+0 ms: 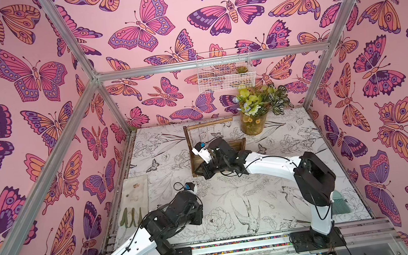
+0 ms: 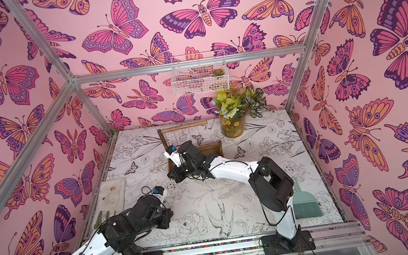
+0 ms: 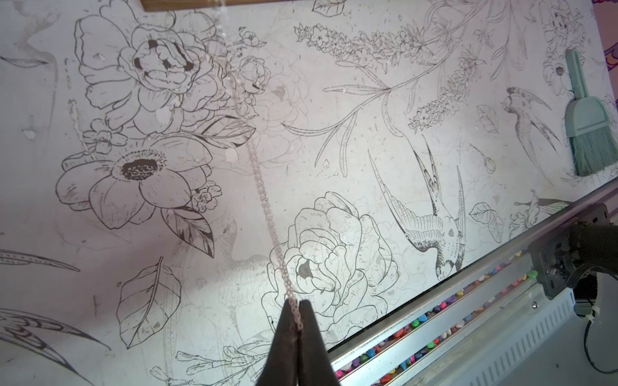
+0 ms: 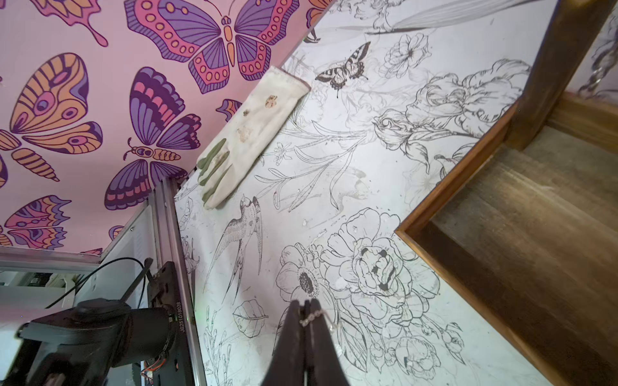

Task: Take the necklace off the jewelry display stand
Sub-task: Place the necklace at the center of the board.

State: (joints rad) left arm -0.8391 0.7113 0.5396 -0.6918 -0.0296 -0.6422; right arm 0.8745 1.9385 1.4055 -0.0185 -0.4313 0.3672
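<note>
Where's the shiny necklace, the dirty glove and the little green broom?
necklace point(image 3: 265, 200), in the left wrist view, on the middle of the chain.
glove point(image 4: 254, 123), in the right wrist view, on its white palm.
broom point(image 2: 307, 206), in a top view, on its bristles.

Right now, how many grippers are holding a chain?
2. The left gripper pinches a long necklace chain that runs toward the jewelry display stand; the right gripper pinches chain links beside the stand's base.
</note>
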